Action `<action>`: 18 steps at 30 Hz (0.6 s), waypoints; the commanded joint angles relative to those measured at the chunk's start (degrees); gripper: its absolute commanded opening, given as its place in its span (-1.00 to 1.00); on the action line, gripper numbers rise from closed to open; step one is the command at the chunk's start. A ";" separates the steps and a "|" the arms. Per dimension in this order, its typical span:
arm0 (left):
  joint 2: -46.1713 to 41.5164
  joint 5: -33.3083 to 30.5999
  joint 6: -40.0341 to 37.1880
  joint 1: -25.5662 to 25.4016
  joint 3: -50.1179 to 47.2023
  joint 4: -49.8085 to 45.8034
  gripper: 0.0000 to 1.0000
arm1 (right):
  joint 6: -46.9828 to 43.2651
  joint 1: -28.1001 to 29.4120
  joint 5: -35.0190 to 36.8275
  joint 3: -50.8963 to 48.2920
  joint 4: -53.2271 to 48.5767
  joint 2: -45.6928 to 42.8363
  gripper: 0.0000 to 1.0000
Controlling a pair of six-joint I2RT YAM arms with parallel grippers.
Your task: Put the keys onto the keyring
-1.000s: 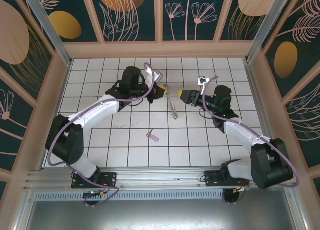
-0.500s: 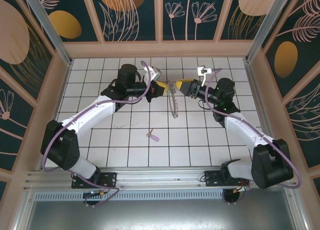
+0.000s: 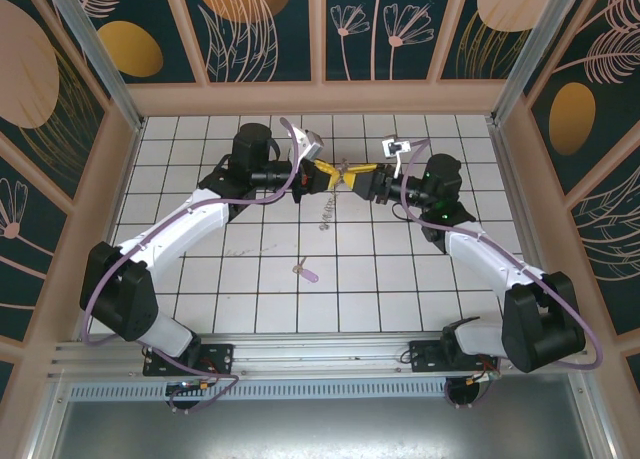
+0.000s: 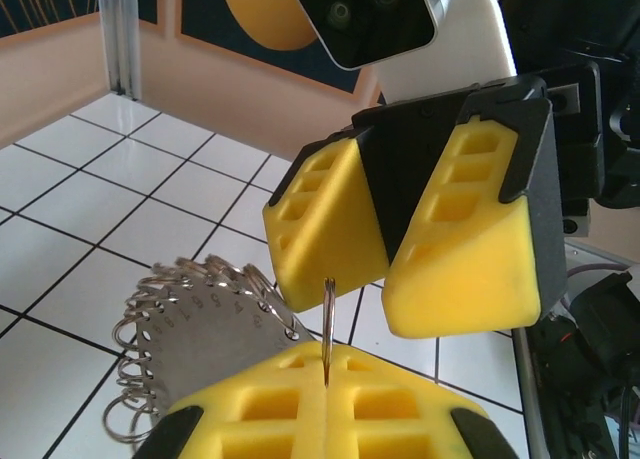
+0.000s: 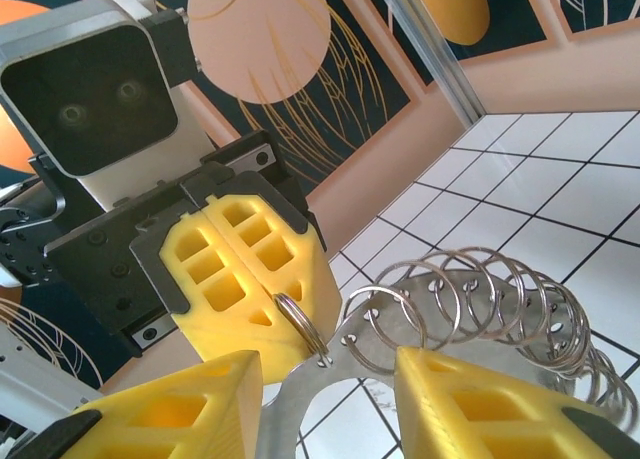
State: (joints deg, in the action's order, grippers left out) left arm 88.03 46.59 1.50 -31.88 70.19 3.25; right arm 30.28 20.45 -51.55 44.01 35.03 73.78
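My left gripper (image 3: 327,175) is clamped on one small loop of the keyring (image 3: 323,207), which hangs beneath it above the tiles. My right gripper (image 3: 357,177) faces it, jaws parted either side of that loop. The key (image 3: 306,272) lies on the table (image 3: 400,279), well apart.

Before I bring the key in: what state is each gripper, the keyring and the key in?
left gripper, shut on a small loop of the keyring
right gripper, open, fingers straddling the keyring
keyring, hanging from the left gripper, above the table
key, lying loose on the table
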 commanded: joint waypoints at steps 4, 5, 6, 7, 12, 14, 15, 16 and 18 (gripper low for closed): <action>-1.46 3.85 0.21 -0.29 2.54 2.54 -1.00 | -1.80 0.69 -1.62 2.42 0.39 -0.57 -0.21; -1.30 4.01 0.19 -0.27 2.58 2.55 -1.00 | -1.72 0.65 -1.65 2.62 0.64 -0.48 -0.21; -1.18 4.29 0.30 -0.26 2.57 2.55 -1.00 | -1.72 0.67 -1.71 2.73 0.62 -0.48 -0.21; -1.02 4.43 0.44 -0.29 2.58 2.54 -1.00 | -1.69 0.69 -1.71 2.91 0.74 -0.37 -0.21; -0.31 5.13 0.82 -0.28 2.58 2.73 -1.00 | -1.63 0.65 -2.15 3.76 0.81 -0.28 -0.21; -0.10 5.13 1.01 -0.29 2.58 2.81 -1.00 | -1.62 0.76 -2.45 3.80 0.84 -0.30 -0.22; -0.05 5.22 1.17 -0.29 2.58 2.99 -1.00 | -1.63 0.73 -2.66 3.89 0.91 -0.29 -0.26; 0.04 5.32 1.22 -0.26 2.58 3.08 -1.00 | -1.71 0.80 -2.83 3.89 0.81 -0.30 -0.29; 0.13 5.31 1.27 -0.29 2.66 3.08 -1.00 | -1.85 0.80 -3.15 3.80 0.70 -0.39 -0.35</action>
State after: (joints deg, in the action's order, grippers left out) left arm 88.07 49.74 2.15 -31.88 70.63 3.27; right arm 29.82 20.73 -52.66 45.93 34.48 73.78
